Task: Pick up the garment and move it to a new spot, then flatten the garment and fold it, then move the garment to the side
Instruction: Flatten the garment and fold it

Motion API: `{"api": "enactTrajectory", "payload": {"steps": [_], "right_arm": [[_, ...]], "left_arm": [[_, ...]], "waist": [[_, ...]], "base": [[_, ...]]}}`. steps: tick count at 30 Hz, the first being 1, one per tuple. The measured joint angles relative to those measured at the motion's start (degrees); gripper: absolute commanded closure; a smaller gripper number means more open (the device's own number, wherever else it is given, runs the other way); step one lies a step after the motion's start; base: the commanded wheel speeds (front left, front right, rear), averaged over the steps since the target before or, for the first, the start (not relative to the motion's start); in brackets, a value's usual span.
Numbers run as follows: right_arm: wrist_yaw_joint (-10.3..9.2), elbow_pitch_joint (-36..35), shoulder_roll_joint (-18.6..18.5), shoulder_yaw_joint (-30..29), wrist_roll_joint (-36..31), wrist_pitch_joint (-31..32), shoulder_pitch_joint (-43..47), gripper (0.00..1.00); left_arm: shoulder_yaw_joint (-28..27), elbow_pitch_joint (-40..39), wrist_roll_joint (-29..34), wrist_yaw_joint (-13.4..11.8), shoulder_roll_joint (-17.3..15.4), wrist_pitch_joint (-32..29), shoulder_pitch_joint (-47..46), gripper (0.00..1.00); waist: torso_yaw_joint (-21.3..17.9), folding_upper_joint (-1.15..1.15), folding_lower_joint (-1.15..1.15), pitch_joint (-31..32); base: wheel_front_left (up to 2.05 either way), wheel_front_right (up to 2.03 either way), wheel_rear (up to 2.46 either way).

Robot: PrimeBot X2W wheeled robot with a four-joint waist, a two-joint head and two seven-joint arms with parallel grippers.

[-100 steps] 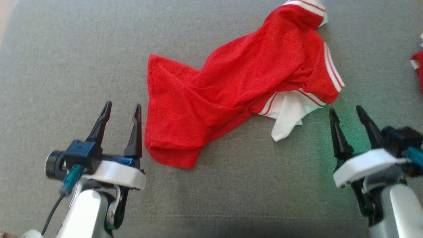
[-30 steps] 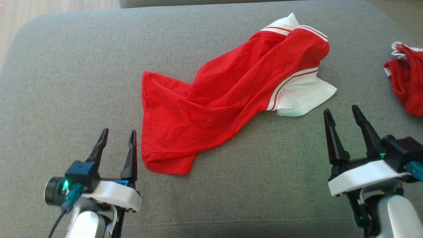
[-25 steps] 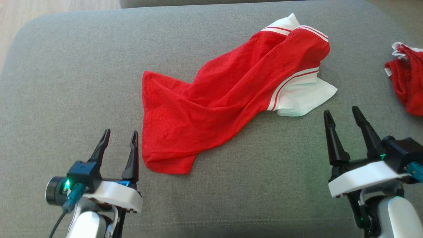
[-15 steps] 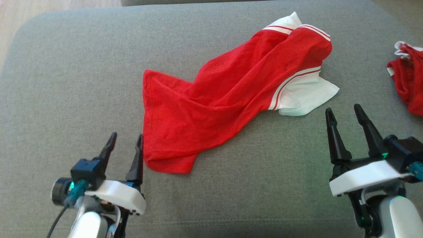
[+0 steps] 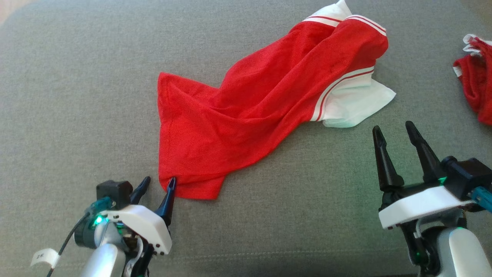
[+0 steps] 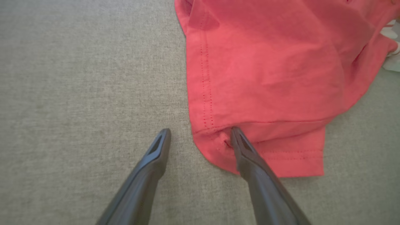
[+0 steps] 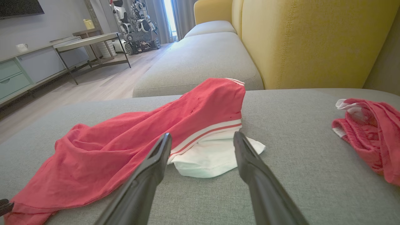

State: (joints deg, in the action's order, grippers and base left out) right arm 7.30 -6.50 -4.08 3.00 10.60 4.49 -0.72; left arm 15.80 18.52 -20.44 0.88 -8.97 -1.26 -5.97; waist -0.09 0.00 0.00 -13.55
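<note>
Red is the colour to watch: the garment (image 5: 265, 111) lies in a long crumpled heap across the grey sofa (image 5: 77, 96), with its near corner low on the left and its white part (image 5: 355, 107) up on the right; a moment ago the left gripper (image 5: 159, 180) was waiting beside the garment's left edge, a little farther forward than that near corner, and now it has come back and dipped down to it; its two fingers are wide apart, one finger (image 6: 251, 162) over the hem at the corner and the other on bare sofa just beside the cloth, so the corner sits between them; nothing is pinched yet; the right gripper (image 5: 392, 127) has hardly moved; it hangs near the white part, not touching it, with its fingers also wide apart and holding nothing; the whole head view has slid a bit too, but that is the camera tipping, and the garment seems to lie just as it did; the other cloth (image 5: 474, 88) sits well apart at the far right; I think the pick-up is starting: the left gripper looks ready to close on the corner, and the lifting, flattening and folding are all still to do.
</note>
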Motion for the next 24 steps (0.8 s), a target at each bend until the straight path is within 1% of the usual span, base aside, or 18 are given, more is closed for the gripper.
{"api": "enactTrajectory", "payload": {"steps": [4,5,6,7,11,16,20,24], "right_arm": [[0.00,0.1,0.0,-0.1,0.0,0.0,0.0,0.00],[0.00,0.1,0.0,-0.1,0.0,0.0,-0.1,0.00],[0.00,0.1,0.0,-0.1,0.0,0.0,-0.1,0.00],[0.00,0.1,0.0,-0.2,0.0,0.0,-0.2,0.00],[0.00,1.2,0.0,-1.8,0.3,0.0,-1.1,0.00],[0.00,4.9,-0.8,-5.2,0.6,0.2,-3.0,0.00],[0.00,10.4,-4.0,-7.4,1.5,1.9,-7.5,0.00],[0.00,17.0,-7.1,-7.0,2.2,3.3,-14.3,0.00]], "left_arm": [[0.1,1.1,-0.1,0.2,0.0,-0.2,-0.9,0.00],[0.2,1.6,-0.1,0.6,0.0,-0.2,-1.2,0.39],[0.2,1.8,-0.2,0.7,0.0,-0.2,-1.5,0.83],[0.2,1.9,-0.2,0.7,0.0,-0.2,-1.7,1.00],[0.5,2.3,-0.4,1.2,0.0,0.3,-2.2,1.00],[0.7,1.8,0.2,0.6,-0.2,1.5,-2.5,1.00],[1.0,0.6,0.8,0.1,-0.4,2.3,-2.8,1.00],[2.0,-0.4,1.3,0.1,-0.3,2.9,-5.1,1.00]], "waist": [[-0.3,0.00,0.00,-0.4],[-0.4,0.00,0.00,-0.5],[-0.5,0.00,0.00,-0.6],[-0.5,0.00,0.00,-0.7],[-0.5,0.00,0.00,-1.0],[0.0,0.00,0.00,-1.6],[0.5,0.00,0.00,-2.7],[1.5,0.00,0.00,-4.4]], "base": [[0.00,0.00,0.00],[0.00,0.00,0.00],[0.00,0.00,0.00],[0.00,0.00,0.00],[0.00,0.00,0.00],[0.00,0.00,0.00],[0.00,0.00,0.00],[0.00,0.00,0.00]]}}
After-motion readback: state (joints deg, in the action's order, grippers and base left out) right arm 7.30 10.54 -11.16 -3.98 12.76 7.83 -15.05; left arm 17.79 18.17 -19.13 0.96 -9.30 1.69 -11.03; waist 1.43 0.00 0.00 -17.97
